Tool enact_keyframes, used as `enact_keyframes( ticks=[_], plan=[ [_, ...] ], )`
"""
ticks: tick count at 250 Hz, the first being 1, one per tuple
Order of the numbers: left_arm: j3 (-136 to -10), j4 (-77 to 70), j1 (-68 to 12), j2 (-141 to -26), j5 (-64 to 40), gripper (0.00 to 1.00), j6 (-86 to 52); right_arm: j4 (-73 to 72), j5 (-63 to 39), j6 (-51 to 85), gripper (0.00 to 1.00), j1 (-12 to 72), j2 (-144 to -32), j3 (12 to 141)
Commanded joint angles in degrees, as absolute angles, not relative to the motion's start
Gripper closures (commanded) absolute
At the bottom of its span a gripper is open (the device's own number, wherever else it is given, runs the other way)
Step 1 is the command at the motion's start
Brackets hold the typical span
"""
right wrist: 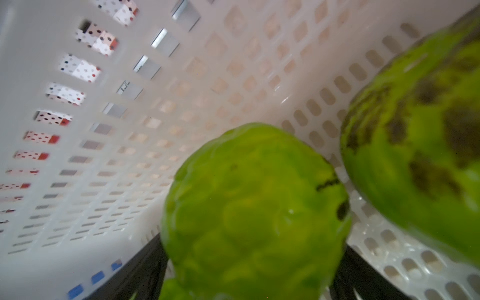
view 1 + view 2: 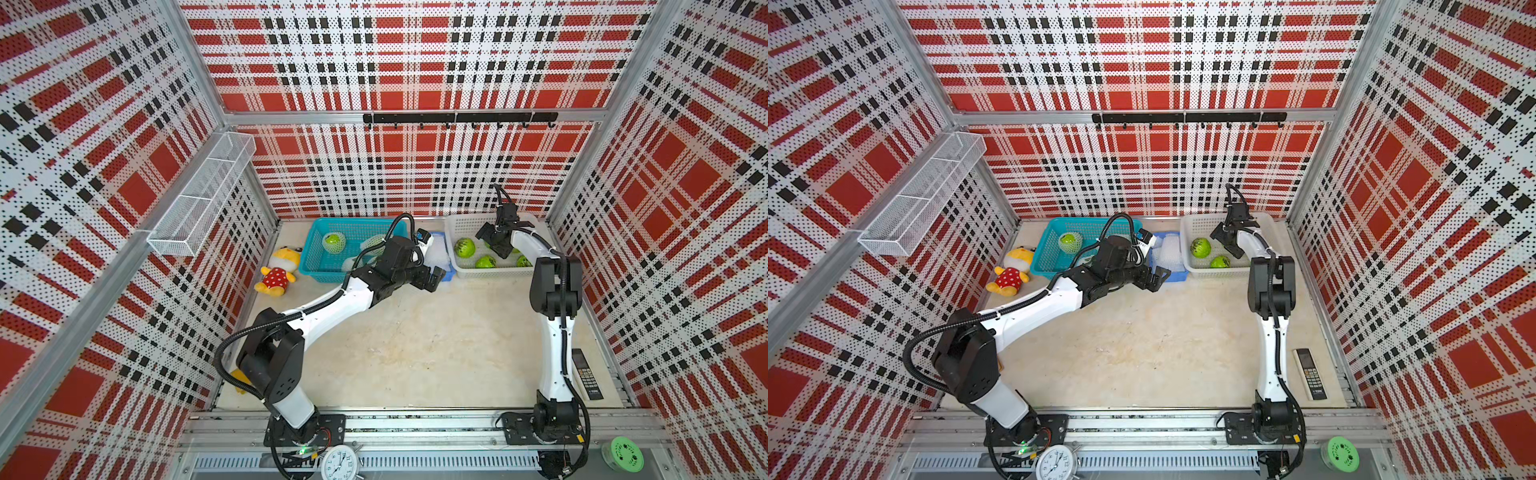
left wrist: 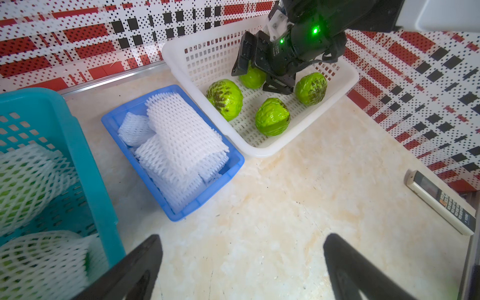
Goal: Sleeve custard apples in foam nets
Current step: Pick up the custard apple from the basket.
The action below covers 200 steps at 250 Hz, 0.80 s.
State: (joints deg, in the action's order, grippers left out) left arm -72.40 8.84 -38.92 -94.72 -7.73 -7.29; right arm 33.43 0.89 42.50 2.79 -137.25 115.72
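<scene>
Several bare custard apples (image 3: 225, 99) lie in the white lattice basket (image 3: 257, 150) at the back right. My right gripper (image 1: 249, 259) reaches down into that basket with its fingers on either side of one custard apple (image 1: 254, 207), which rests on the basket floor; whether the fingers press on it is hidden. White foam nets (image 3: 179, 137) are piled in a blue tray (image 3: 181, 213) between the two baskets. My left gripper (image 3: 241, 241) hovers open and empty over the bare table in front of the blue tray. Sleeved custard apples (image 2: 333, 242) sit in the teal basket (image 2: 320, 245).
A plush toy (image 2: 278, 270) lies left of the teal basket. A remote control (image 2: 587, 374) lies by the right wall. A clock (image 2: 338, 463) and a green disc (image 2: 622, 454) sit on the front rail. A wire shelf (image 2: 199, 195) juts from the left wall.
</scene>
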Motion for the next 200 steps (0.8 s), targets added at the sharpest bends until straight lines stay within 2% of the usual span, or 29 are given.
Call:
enact_keyframes(
  ticks=[1,69,116,149,200],
  plan=[
    [-73.15,9.14,-38.32,-94.93,-8.08,0.00,-7.43,30.14,3.33,45.49,0.11,2.57,-138.52,117.38],
    [-72.27,8.61,-37.38,-94.66,-8.32,0.01,-7.65,27.61,8.02,42.71,0.21,3.51,-137.55,117.03],
    [-72.25,8.61,-37.39,-94.42,-8.25,0.00,-7.87,28.55,10.27,39.18,0.34,4.60,-136.78,117.44],
    [-72.08,8.84,-37.40,-93.59,-7.89,0.00,-7.82,27.35,14.08,35.53,0.37,6.51,-133.02,114.50],
    [-70.13,8.44,-37.97,-89.60,-5.95,0.00,-7.76,21.98,16.98,28.17,0.36,10.94,-121.29,104.84]
  ],
)
